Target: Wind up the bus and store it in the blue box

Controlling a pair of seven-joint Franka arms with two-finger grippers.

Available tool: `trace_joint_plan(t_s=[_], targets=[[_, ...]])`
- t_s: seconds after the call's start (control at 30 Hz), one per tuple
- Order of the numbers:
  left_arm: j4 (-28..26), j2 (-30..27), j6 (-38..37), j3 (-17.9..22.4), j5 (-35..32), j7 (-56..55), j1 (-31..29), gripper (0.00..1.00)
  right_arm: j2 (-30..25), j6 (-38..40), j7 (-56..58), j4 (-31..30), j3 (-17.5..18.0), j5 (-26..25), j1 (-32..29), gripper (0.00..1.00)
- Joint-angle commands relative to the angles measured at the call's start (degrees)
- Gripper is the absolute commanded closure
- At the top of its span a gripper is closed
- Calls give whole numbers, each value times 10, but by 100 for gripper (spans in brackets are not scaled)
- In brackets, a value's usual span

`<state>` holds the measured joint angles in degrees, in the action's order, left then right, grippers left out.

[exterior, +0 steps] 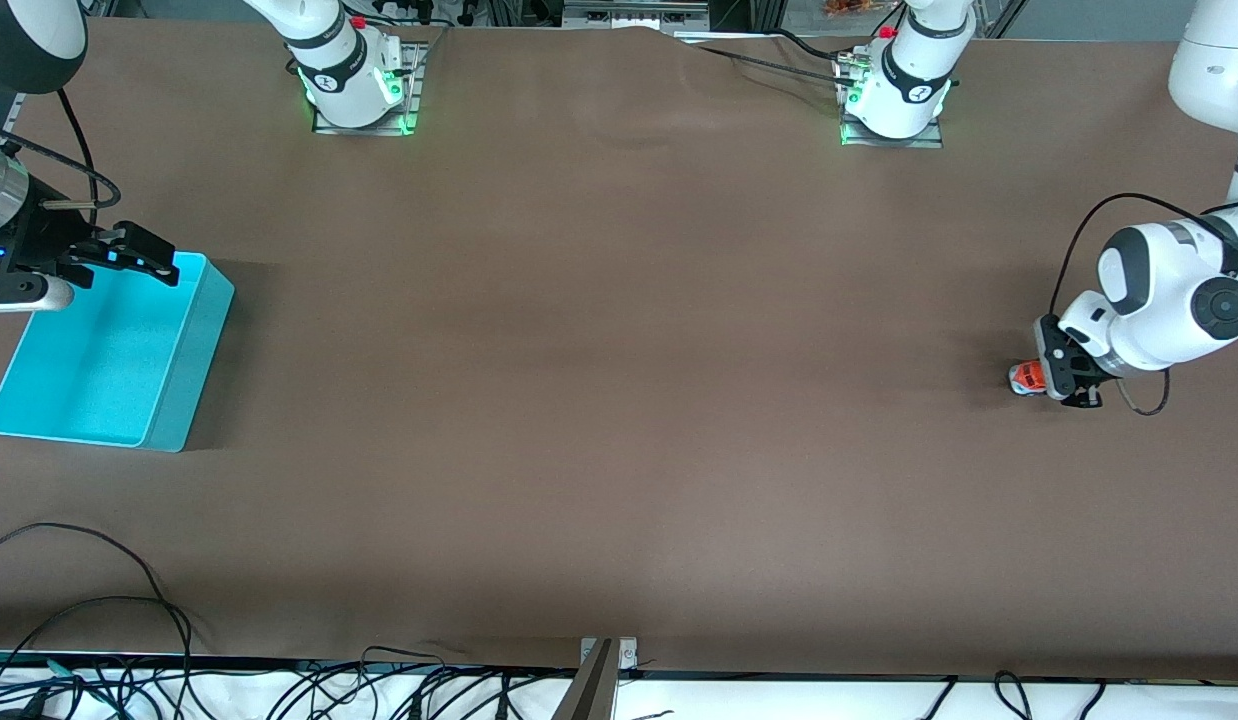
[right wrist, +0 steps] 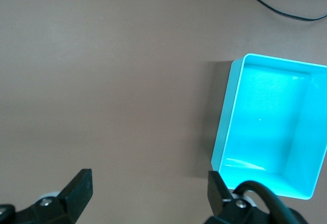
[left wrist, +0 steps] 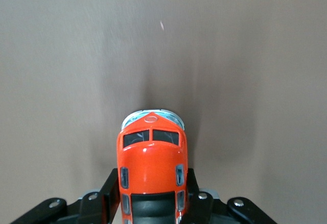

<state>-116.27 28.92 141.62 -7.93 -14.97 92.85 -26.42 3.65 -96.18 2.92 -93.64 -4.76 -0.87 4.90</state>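
My left gripper (exterior: 1047, 378) was down at the left arm's end of the table (exterior: 619, 400), its fingers (left wrist: 110, 196) closed on the flanks of the bus (left wrist: 152, 168). In the left wrist view the little orange-red toy pointed away from my palm, its dark windscreen and pale silver-blue nose showing past the fingertips, one black finger pressed on each side of its body. From the front camera only a small orange part of the bus (exterior: 1026, 376) showed beside the gripper, low against the brown surface; I could not tell whether its wheels touched the table. My right gripper (exterior: 129, 255) hung over the edge of the blue box (exterior: 169, 400) nearest the robots' bases, at the right arm's end of the table, well apart from the bus. Its fingers (right wrist: 76, 188) stood wide with nothing between them, and the right wrist view looked down on the blue box (right wrist: 230, 106) and its bare cyan floor.
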Motion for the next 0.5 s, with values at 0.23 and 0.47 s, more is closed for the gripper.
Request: trace_joint_plan(t_s=[0.23,0.47], targets=[[10,50,1,0,-25,58,-40,92,7,5,-5,14,-1,0,3,0],[17,50,1,1,-25,92,-57,92,6,5,-5,14,-1,0,3,0]])
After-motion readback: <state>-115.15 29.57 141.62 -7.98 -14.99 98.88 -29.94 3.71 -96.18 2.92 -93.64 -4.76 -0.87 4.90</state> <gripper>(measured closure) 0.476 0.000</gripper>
